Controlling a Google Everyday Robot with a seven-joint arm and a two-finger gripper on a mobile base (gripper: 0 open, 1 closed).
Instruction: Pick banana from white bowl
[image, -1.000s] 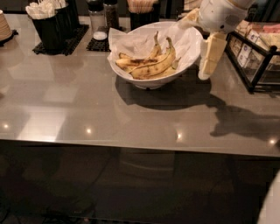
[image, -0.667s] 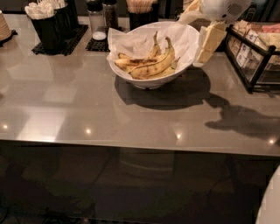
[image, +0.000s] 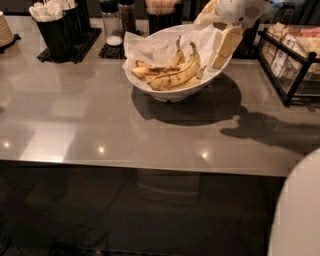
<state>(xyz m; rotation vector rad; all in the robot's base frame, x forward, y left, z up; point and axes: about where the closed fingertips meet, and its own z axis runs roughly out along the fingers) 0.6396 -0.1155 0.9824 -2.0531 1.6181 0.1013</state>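
Glossy white bowl (image: 171, 93) lined with crinkled paper (image: 150, 47); matt, blotched banana (image: 177, 76) skin; smooth, reflective grey bench (image: 100, 125); smooth cream plastic-looking hand (image: 225, 44) over bowl's far right rim.

No readable text; the jaws hang over the rim of the white bowl (image: 169, 93).
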